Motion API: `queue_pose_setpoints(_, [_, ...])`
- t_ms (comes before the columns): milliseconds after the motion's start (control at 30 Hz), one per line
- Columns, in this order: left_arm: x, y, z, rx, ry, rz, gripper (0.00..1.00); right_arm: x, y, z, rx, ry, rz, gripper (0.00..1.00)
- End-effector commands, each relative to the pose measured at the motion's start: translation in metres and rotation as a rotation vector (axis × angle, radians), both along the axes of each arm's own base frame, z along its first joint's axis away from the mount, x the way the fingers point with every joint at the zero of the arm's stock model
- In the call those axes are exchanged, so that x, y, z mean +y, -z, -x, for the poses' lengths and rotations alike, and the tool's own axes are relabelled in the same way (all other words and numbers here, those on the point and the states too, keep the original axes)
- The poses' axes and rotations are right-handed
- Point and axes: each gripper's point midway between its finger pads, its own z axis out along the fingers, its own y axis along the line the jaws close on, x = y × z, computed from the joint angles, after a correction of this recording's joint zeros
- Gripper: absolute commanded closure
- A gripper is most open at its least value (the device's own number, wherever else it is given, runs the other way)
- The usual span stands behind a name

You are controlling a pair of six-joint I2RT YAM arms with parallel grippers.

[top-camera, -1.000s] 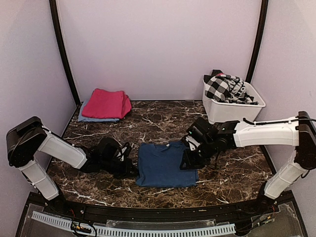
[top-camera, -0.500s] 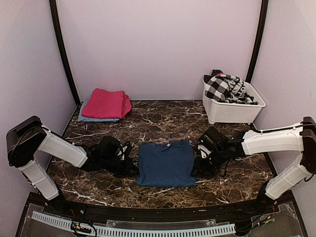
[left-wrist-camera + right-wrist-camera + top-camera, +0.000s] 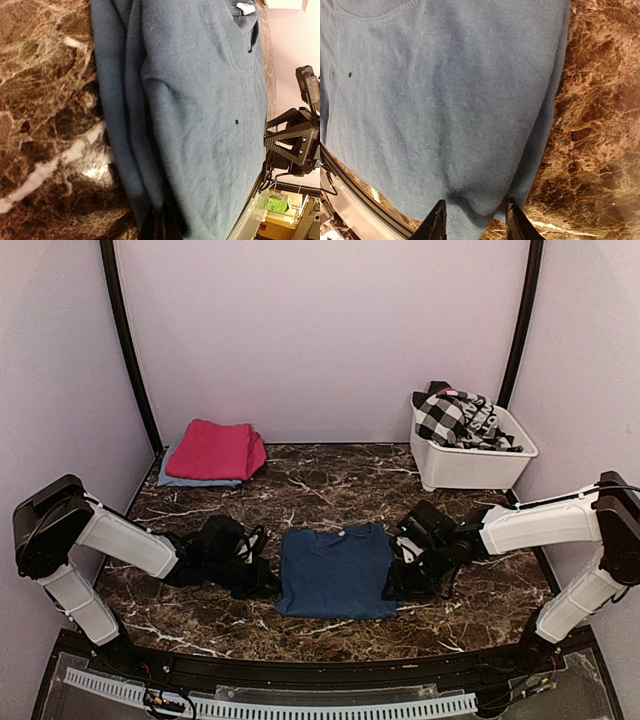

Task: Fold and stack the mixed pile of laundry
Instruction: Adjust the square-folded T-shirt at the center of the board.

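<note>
Navy-blue garment (image 3: 335, 570) lies folded flat on a marble table (image 3: 330, 485), with a robot gripper at each side.
The left gripper (image 3: 268, 583) seems clamped on the garment's left edge, though its fingers are mostly hidden. The right gripper (image 3: 397, 585) has its fingers (image 3: 436, 222) spread, straddling the right edge. Farther back on the left, a magenta-pink cloth (image 3: 215, 450) rests on a light-blue piece (image 3: 178, 479). At back right, a black-and-white checked garment (image 3: 450, 418) fills a white tub (image 3: 470, 465).

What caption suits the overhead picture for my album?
Left arm and right arm flank a navy-blue shirt on a marble table; pink cloth and white tub behind.
</note>
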Motion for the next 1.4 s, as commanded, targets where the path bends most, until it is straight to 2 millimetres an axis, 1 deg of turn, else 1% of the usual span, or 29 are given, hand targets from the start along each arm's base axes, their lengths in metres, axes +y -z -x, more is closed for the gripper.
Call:
queue_pose_setpoints(0, [-0.004,-0.008,-0.004,-0.029,0.004,0.004,1.0,-0.005,0.002,-0.004,-0.01,0.013,0.017,0.63])
queue_pose_setpoints(33, [-0.004,-0.008,-0.005,-0.03,0.004,0.005,1.0,-0.003,0.003,-0.004,-0.01,0.01,0.007,0.64])
queue_pose_setpoints(200, [-0.005,-0.009,-0.005,-0.031,0.004,0.007,1.0,0.009,0.006,-0.002,0.012,-0.014,-0.045,0.78])
queue_pose_setpoints(233, [-0.005,-0.011,-0.005,-0.033,0.004,0.01,1.0,0.009,0.007,-0.002,0.013,-0.016,-0.045,0.84])
queue_pose_setpoints(300, [-0.006,-0.016,-0.006,-0.042,0.007,0.018,1.0,0.007,0.007,-0.003,0.008,-0.012,-0.034,1.0])
queue_pose_setpoints(367, [-0.005,-0.023,-0.007,-0.057,0.011,0.01,1.0,0.003,0.004,-0.005,-0.004,-0.003,-0.022,1.0])
queue_pose_setpoints(400, [-0.005,-0.033,-0.008,-0.079,0.011,0.021,1.0,-0.001,0.003,-0.005,-0.007,0.003,-0.01,1.0])
queue_pose_setpoints(433, [-0.003,-0.034,-0.007,-0.085,0.015,0.01,1.0,-0.004,0.002,-0.005,-0.016,0.009,-0.001,1.0])
queue_pose_setpoints(467, [-0.004,-0.042,-0.008,-0.102,0.016,0.018,1.0,-0.006,0.0,-0.006,-0.024,0.014,0.003,1.0])
queue_pose_setpoints(500, [0.0,-0.041,-0.007,-0.103,0.02,-0.002,1.0,-0.009,-0.002,-0.006,-0.029,0.019,0.008,1.0])
queue_pose_setpoints(533, [-0.001,-0.047,-0.009,-0.116,0.019,0.001,1.0,-0.011,-0.003,-0.007,-0.033,0.025,0.011,1.0])
queue_pose_setpoints(667, [0.004,-0.047,-0.007,-0.116,0.018,-0.018,1.0,-0.015,-0.003,-0.008,-0.037,0.031,0.026,1.0])
queue_pose_setpoints(800, [0.01,-0.038,-0.005,-0.098,0.009,-0.043,1.0,-0.018,-0.006,-0.01,-0.046,0.039,0.03,1.0])
queue_pose_setpoints(900, [0.019,-0.031,-0.005,-0.079,-0.01,-0.057,1.0,-0.02,-0.006,-0.009,-0.046,0.04,0.035,1.0])
queue_pose_setpoints(967, [0.023,-0.03,-0.006,-0.075,-0.018,-0.049,1.0,-0.021,-0.005,-0.009,-0.044,0.039,0.036,1.0])
queue_pose_setpoints(1100, [0.025,-0.033,-0.005,-0.08,-0.014,-0.024,1.0,-0.021,-0.001,-0.008,-0.037,0.035,0.041,1.0])
queue_pose_setpoints(1233, [0.021,-0.044,-0.005,-0.108,0.007,0.009,1.0,-0.022,0.002,-0.008,-0.036,0.031,0.048,1.0])
queue_pose_setpoints(1367, [0.029,-0.041,-0.009,-0.109,-0.006,-0.005,1.0,-0.021,0.0,-0.009,-0.04,0.029,0.043,1.0])
